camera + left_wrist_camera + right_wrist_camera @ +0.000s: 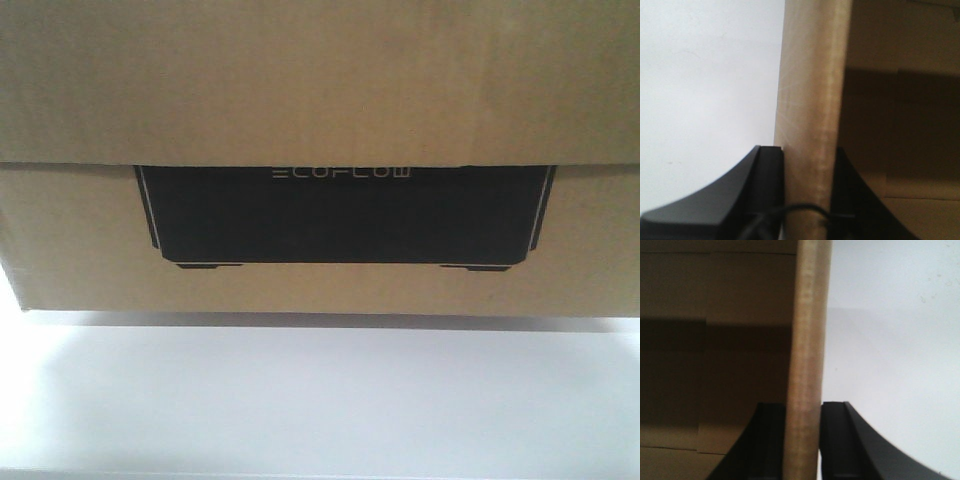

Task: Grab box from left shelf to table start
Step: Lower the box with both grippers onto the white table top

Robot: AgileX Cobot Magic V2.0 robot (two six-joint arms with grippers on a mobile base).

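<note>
The brown cardboard box [320, 90] fills the upper part of the front view, its black "ECOFLOW" panel [340, 215] facing me. Its lower edge lies at the white table [320, 400] with a thin shadow beneath; whether it touches I cannot tell. My left gripper [807, 151] is shut on an upright cardboard wall of the box [810, 75], one black finger outside and one inside. On the other side, my right gripper [804, 406] is shut on the opposite wall [809, 315] the same way. The left shelf is out of view.
White table surface shows beside the box in the left wrist view [705, 75] and the right wrist view [890, 340]. The box's dim brown interior lies on the inner side of each gripped wall. A thin black cable [805, 210] crosses near the left fingers.
</note>
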